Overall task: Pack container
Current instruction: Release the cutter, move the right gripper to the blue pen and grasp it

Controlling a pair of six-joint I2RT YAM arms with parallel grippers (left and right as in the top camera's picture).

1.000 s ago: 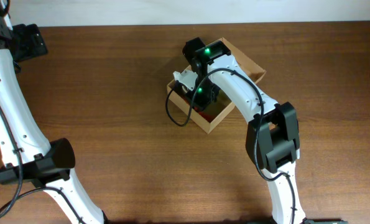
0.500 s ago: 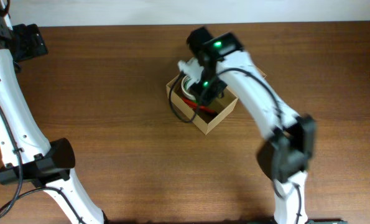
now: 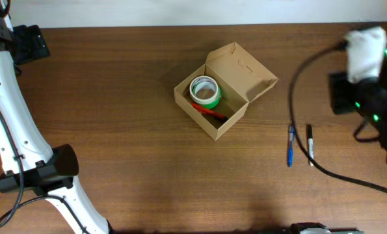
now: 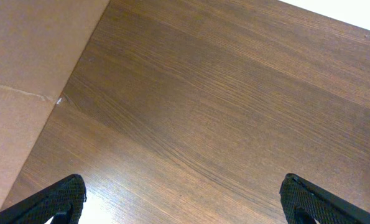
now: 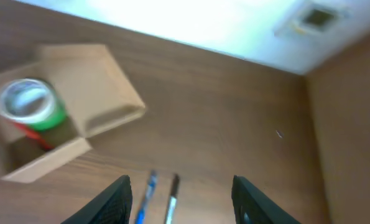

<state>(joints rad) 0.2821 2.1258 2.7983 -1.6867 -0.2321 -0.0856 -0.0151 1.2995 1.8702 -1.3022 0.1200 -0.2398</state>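
The container (image 3: 227, 123) is a tan cardboard box at the table's middle, with its flap lid (image 3: 242, 68) open toward the back right. A green tape roll (image 3: 205, 91) and a red item (image 3: 210, 112) lie inside. The box (image 5: 45, 163), its lid (image 5: 88, 81) and the tape roll (image 5: 29, 102) also show in the right wrist view. My right gripper (image 5: 185, 205) is open and empty, well right of the box, above a blue pen (image 5: 147, 194) and a black pen (image 5: 171, 198). My left gripper (image 4: 181, 205) is open and empty over bare wood at the far left.
The blue pen (image 3: 289, 146) and the black pen (image 3: 309, 144) lie side by side on the table, right of the box. My right arm (image 3: 365, 91) is at the right edge and my left arm (image 3: 11, 130) along the left edge. A tan panel (image 4: 23, 74) borders the table in the left wrist view.
My right arm has pulled out of the box and swung far to the right. The green tape roll stays in the box. The left arm has not moved.
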